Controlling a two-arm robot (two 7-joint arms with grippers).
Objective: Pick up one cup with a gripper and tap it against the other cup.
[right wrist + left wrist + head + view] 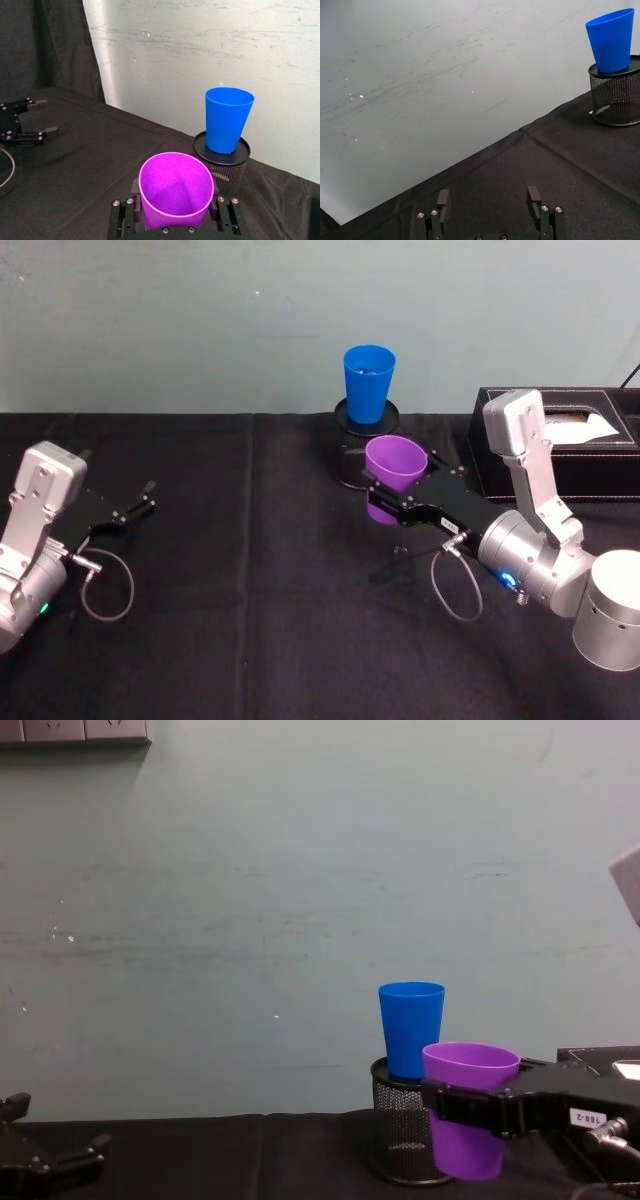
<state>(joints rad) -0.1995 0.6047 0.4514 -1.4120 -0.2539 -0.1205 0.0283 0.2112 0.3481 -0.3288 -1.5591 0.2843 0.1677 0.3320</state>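
My right gripper [392, 500] is shut on the purple cup [394, 478] and holds it lifted off the black table, mouth up and slightly tilted; the same purple cup [175, 191] sits between the right gripper's fingers [175, 220] in the right wrist view and shows as the purple cup [467, 1112] in the chest view. Just behind it the blue cup [368, 383] stands upright on a black wire-mesh pen holder [352, 450], apart from the purple cup. The blue cup [227, 120] and purple cup [410, 1030] show a small gap. My left gripper [135, 502] rests open at far left, empty.
A black tissue box [560, 445] stands at the back right, close behind my right arm. The pale wall runs along the table's far edge [200, 415]. A cable loop [105, 590] lies by the left arm.
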